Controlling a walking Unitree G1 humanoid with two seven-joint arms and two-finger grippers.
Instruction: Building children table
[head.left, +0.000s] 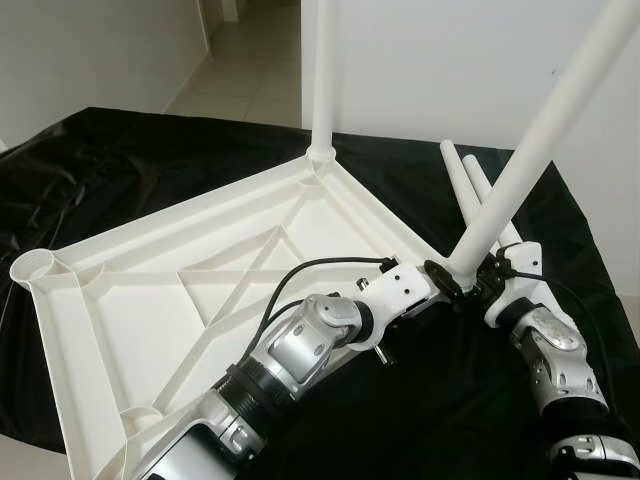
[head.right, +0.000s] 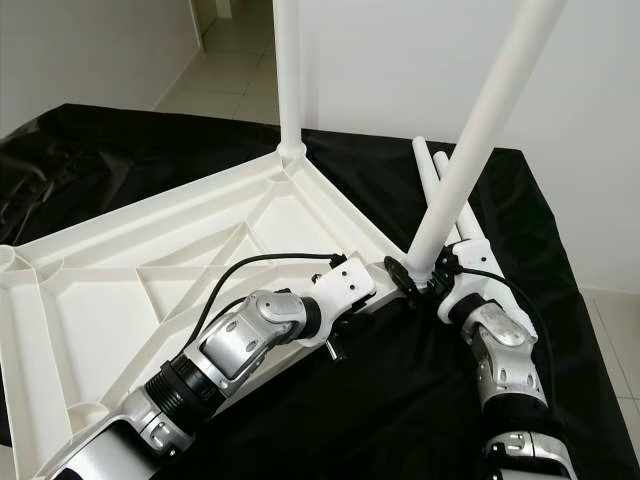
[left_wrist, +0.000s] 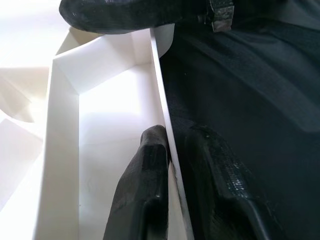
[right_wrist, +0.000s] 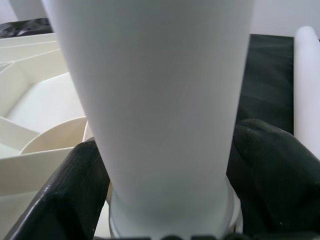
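The white plastic tabletop (head.left: 150, 300) lies upside down on a black cloth. One white leg (head.left: 323, 80) stands upright in its far corner. A second leg (head.left: 540, 140) leans to the right, its lower end at the near right corner. My right gripper (head.left: 482, 275) is shut on that leg near its base, with one black finger (right_wrist: 265, 170) on each side of the leg (right_wrist: 155, 90). My left gripper (head.left: 438, 282) is shut on the tabletop's thin rim wall (left_wrist: 160, 85) beside that corner, one finger (left_wrist: 147, 170) inside and one outside.
Two loose white legs (head.left: 458, 185) lie side by side on the black cloth (head.left: 120, 160) at the right, behind my right gripper. An empty round socket (head.left: 35, 265) marks the tabletop's left corner. Tiled floor (head.left: 240, 60) and white walls lie beyond.
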